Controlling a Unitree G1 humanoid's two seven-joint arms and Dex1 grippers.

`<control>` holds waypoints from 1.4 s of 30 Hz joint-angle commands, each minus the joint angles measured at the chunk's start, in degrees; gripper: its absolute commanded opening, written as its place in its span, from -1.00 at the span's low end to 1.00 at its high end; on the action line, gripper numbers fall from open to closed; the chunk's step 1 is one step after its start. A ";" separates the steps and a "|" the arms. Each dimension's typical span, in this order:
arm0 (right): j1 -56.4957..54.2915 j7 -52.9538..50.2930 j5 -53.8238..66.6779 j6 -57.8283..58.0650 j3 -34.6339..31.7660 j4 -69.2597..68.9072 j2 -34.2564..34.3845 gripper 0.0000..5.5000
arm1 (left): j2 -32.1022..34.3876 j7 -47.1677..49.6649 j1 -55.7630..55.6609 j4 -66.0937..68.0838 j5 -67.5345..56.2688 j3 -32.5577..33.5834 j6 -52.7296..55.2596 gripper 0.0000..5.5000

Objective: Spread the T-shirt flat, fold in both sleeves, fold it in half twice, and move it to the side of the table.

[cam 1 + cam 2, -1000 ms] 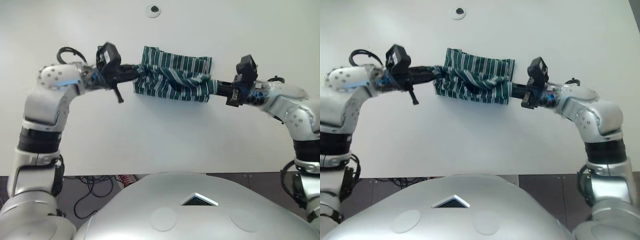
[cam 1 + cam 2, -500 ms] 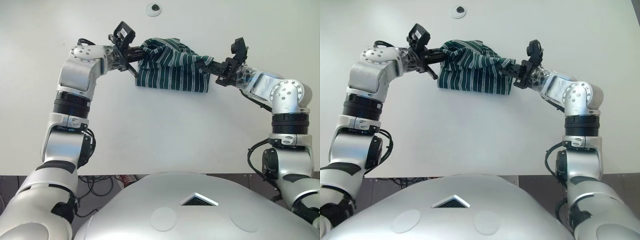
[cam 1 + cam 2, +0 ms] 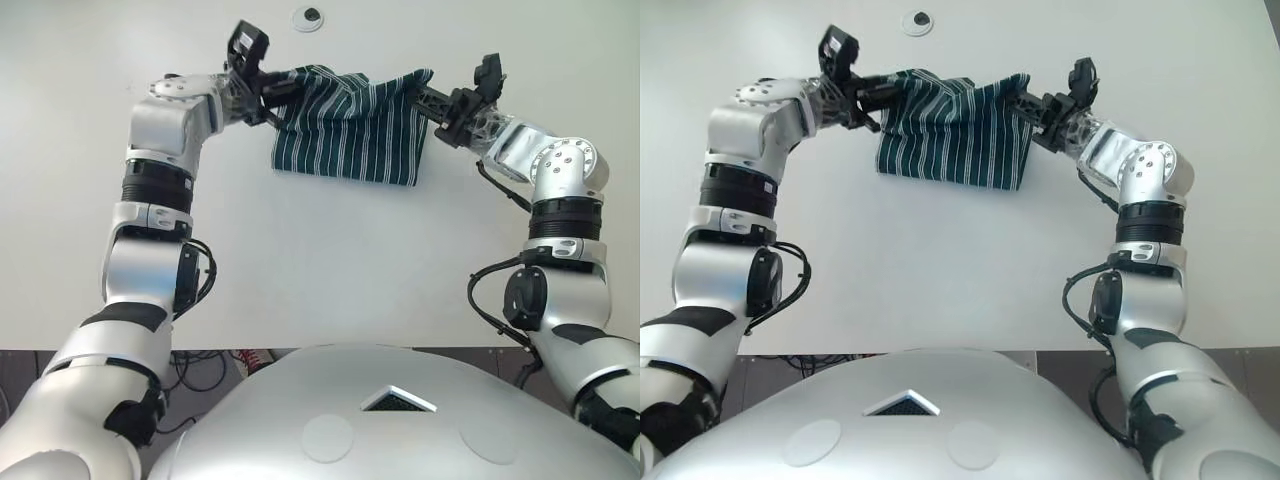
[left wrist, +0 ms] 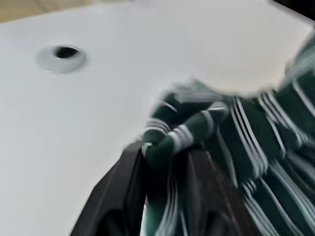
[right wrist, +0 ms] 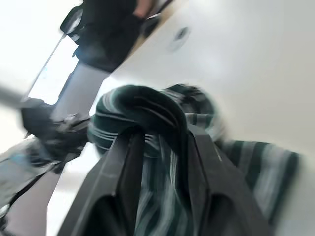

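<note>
From the head, the green-and-white striped T-shirt (image 3: 348,130) sits at the far middle of the white table (image 3: 320,270), just short of the round cable hole (image 3: 308,17), with its upper edge stretched between the two arms. The left gripper (image 3: 277,88) holds the upper left corner and the right gripper (image 3: 425,92) the upper right. The cloth falls away from that edge toward the robot, and its lower hem appears to rest on the tabletop. The left eye and right eye views leave the grips themselves small. The wrist views fill that in: in the left wrist view, the dark fingers (image 4: 123,191) are pinched on a bunched roll of striped fabric that bulges out past their tips. In the right wrist view, that gripper's fingers (image 5: 202,167) are likewise clamped on a thick wad of cloth, and the rest of the shirt trails down to the table beyond.
</note>
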 commanded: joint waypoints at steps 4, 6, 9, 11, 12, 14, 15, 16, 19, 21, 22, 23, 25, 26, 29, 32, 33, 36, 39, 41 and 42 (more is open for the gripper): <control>0.85 -3.08 -8.42 -5.08 1.18 2.85 0.61 -0.52 | -0.66 10.25 -3.85 10.43 1.82 5.77 -7.79 -0.61; 1.82 -2.96 -10.25 -7.49 1.80 0.70 0.68 -0.52 | -0.59 9.37 -2.83 9.29 2.44 5.13 -9.24 -0.61; 4.34 -0.20 -15.03 -15.94 6.47 -8.54 1.34 -0.70 | -0.33 8.95 -0.66 6.06 2.59 5.41 -11.41 -0.68; 5.52 2.01 -17.58 -20.48 11.41 -15.24 3.68 -0.87 | 0.00 10.00 1.21 3.57 2.73 6.12 -12.77 -0.81; 5.71 2.88 -18.60 -21.96 13.86 -17.26 4.99 -0.90 | 0.05 10.51 2.22 2.20 2.47 6.66 -12.95 -0.84; 4.51 3.21 -20.20 -22.94 17.58 -16.23 8.85 -1.00 | -0.10 11.73 4.59 -0.71 1.82 7.78 -12.65 -0.97; 3.64 2.92 -21.21 -23.34 18.92 -14.11 10.57 -1.00 | -0.25 11.96 5.54 -1.75 1.64 8.08 -12.36 -1.00; 3.01 2.60 -21.98 -23.45 19.61 -12.20 11.90 -1.00 | -0.46 11.99 6.05 -2.25 1.60 8.15 -12.18 -1.00; 1.03 -0.33 -25.81 -20.74 21.54 -6.50 13.77 -1.00 | -0.20 12.01 8.59 -5.88 1.58 8.27 -10.88 -1.00; 0.31 -3.17 -28.73 -17.36 22.29 -4.06 13.19 -1.00 | 0.36 12.60 10.54 -9.16 0.86 9.35 -9.38 -1.00; 0.15 -4.74 -30.10 -16.09 22.23 -2.96 12.48 -1.00 | 0.61 13.06 11.58 -10.93 0.41 10.07 -8.56 -1.00; 0.32 -6.22 -31.17 -15.14 21.63 -2.13 11.48 -1.00 | 0.74 13.57 12.48 -12.48 0.07 10.73 -7.83 -1.00; 2.37 -8.62 -32.81 -14.29 19.07 -1.64 7.46 -1.00 | 0.95 14.73 14.91 -16.41 -0.46 11.87 -6.15 -1.00; 4.61 -9.54 -33.55 -14.14 17.17 -2.17 4.44 -1.00 | 0.99 15.27 16.09 -18.50 -0.66 12.27 -5.27 -1.00; 13.23 -12.72 -34.21 -13.57 9.48 -4.49 -4.24 -1.00 | 1.71 16.39 18.13 -22.61 -1.16 13.39 -3.14 -1.00; 19.95 -14.02 -33.94 -13.11 4.54 -8.35 -9.04 -1.00 | 2.96 17.08 20.15 -25.16 -1.75 15.30 -1.66 -1.00; 21.61 -14.34 -33.92 -13.04 3.35 -10.10 -9.82 -1.00 | 3.18 17.28 20.71 -25.53 -1.76 15.71 -1.41 -1.00; 24.36 -17.09 -33.46 -15.20 0.66 -18.16 -8.06 -1.00 | 3.28 17.59 20.66 -25.77 -1.72 15.64 -0.95 -1.00; 24.01 -21.86 -33.23 -26.79 -0.37 -30.74 -1.51 -1.00 | 3.40 18.17 21.02 -26.17 0.57 13.74 -3.70 -1.00; 23.75 -24.92 -34.75 -31.87 0.81 -36.76 2.17 -1.00 | 2.95 19.48 23.33 -28.74 2.98 12.18 -7.37 -1.00; 23.73 -26.07 -35.54 -33.53 1.51 -38.60 3.56 -1.00 | 2.42 20.24 24.44 -30.29 3.54 11.95 -8.82 -1.00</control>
